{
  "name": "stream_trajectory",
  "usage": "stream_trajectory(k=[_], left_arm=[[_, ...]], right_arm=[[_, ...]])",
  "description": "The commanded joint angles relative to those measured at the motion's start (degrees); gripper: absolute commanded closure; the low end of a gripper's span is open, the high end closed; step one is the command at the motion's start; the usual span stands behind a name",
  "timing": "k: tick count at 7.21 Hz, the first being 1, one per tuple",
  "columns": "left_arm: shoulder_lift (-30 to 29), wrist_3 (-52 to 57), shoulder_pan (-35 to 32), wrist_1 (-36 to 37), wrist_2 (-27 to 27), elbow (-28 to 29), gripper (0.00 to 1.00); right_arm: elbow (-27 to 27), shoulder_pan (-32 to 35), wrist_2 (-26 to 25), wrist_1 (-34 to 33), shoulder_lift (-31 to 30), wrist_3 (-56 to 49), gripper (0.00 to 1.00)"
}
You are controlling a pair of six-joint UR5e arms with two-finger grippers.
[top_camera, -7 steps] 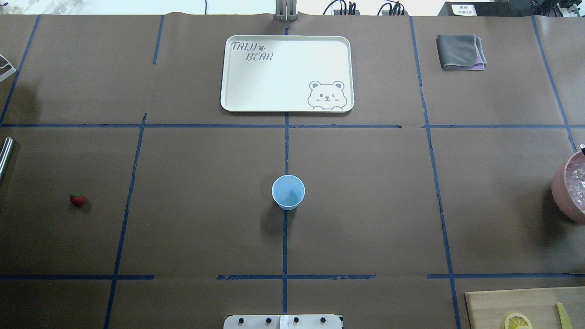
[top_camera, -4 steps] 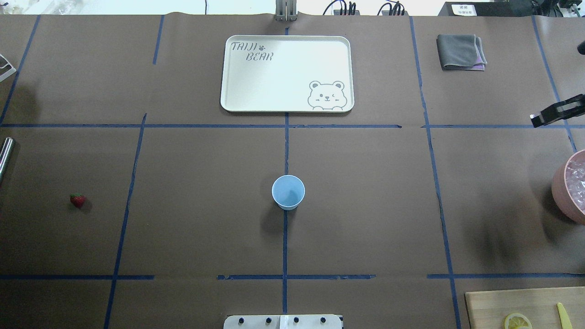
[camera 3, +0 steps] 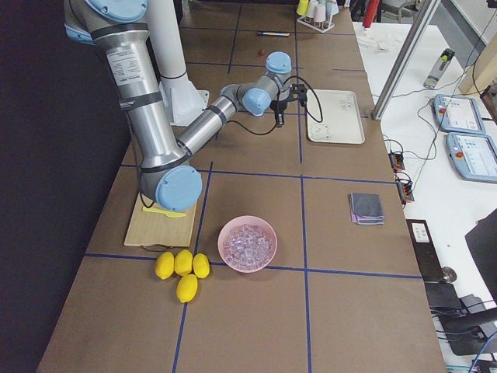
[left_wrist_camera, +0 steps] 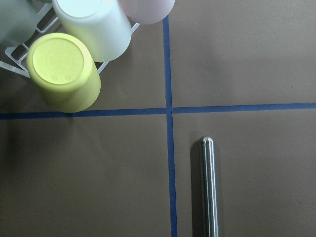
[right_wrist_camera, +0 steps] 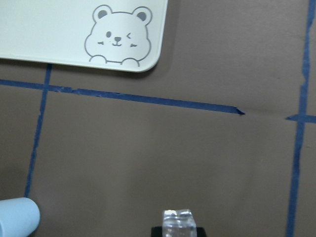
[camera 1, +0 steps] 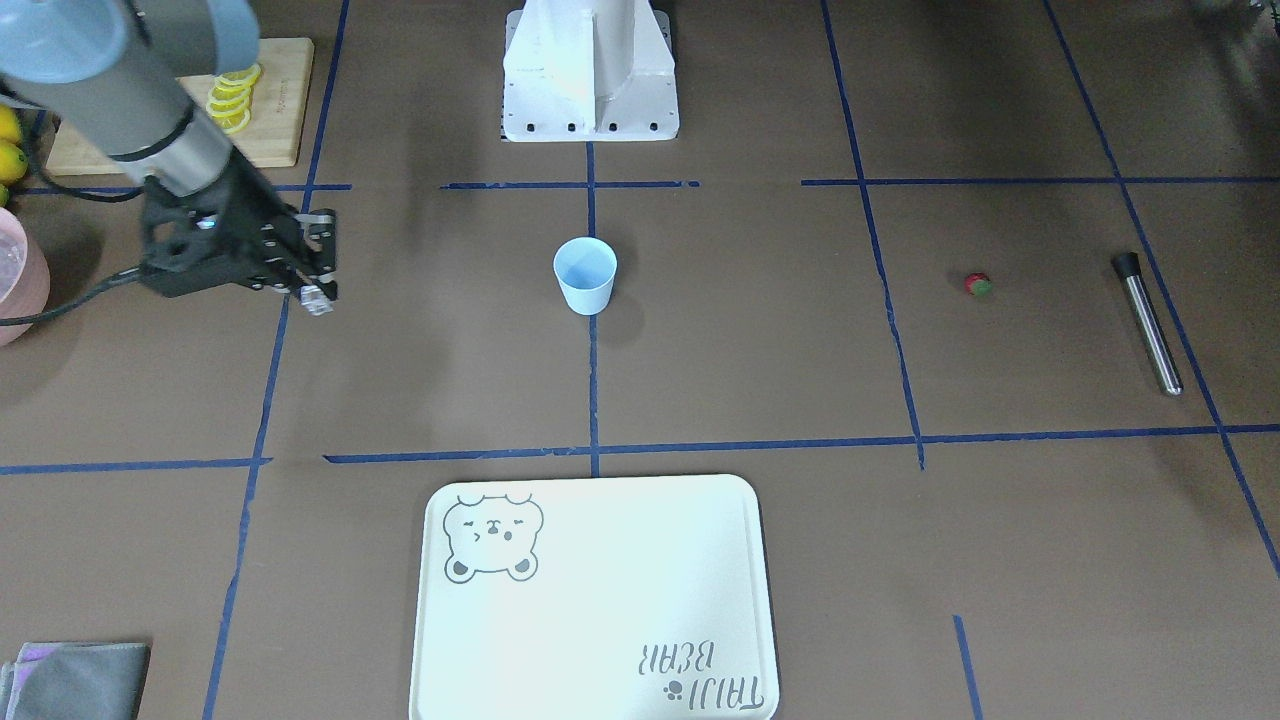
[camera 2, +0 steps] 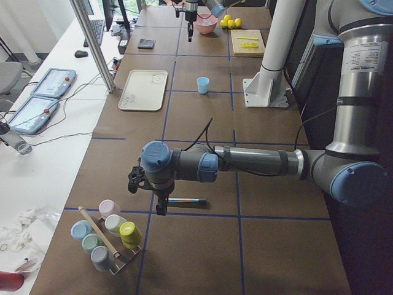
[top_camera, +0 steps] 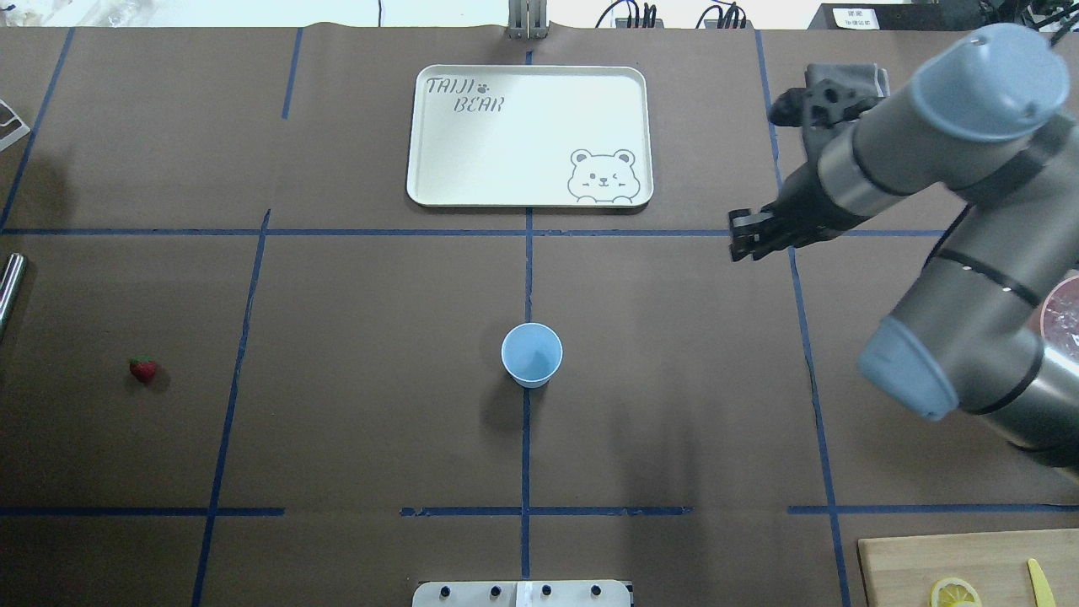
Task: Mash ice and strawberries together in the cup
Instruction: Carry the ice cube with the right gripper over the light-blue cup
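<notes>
The light-blue cup (top_camera: 532, 354) stands upright at the table's middle, also seen as the cup (camera 1: 585, 275). My right gripper (top_camera: 742, 244) hovers right of and beyond it, shut on a clear ice cube (right_wrist_camera: 178, 219); the cube (camera 1: 315, 298) shows at its fingertips. The cup's rim (right_wrist_camera: 17, 217) lies at the lower left of the right wrist view. The red strawberry (top_camera: 143, 368) lies alone far left. My left gripper (camera 2: 159, 208) hangs over a steel muddler (left_wrist_camera: 210, 192); I cannot tell whether it is open or shut.
A white bear tray (top_camera: 523, 135) lies beyond the cup. A pink bowl of ice (camera 3: 248, 243) and lemons (camera 3: 182, 268) sit at the right end, with a cutting board (top_camera: 944, 556) and lemon slices. A cup rack (camera 2: 107, 236) stands at the left end.
My right arm has swung in from the table's right edge toward the middle, gripper leading. The cup and strawberry have not moved.
</notes>
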Motion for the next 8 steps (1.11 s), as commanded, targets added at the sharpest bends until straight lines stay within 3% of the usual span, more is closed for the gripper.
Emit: stream_trajectory(k=[1, 3, 5, 8], left_arm=[[-0.01, 0.00, 0.00, -0.01, 0.08, 0.11, 0.00], [-0.01, 0.00, 0.00, -0.01, 0.08, 0.11, 0.00], [-0.01, -0.17, 0.00, -0.01, -0.01, 0.11, 0.00], [-0.01, -0.18, 0.00, -0.01, 0.08, 0.11, 0.00]], right_arm=[[-0.96, -13.32, -11.90, -9.45, 12.45, 11.80, 1.00], [-4.91, -19.76, -18.23, -9.63, 16.26, 15.11, 0.99], [-9.73, -21.10, -19.05, -9.63, 20.12, 15.21, 0.99], [-11.16, -21.19, -19.23, -9.63, 20.84, 15.21, 0.97]])
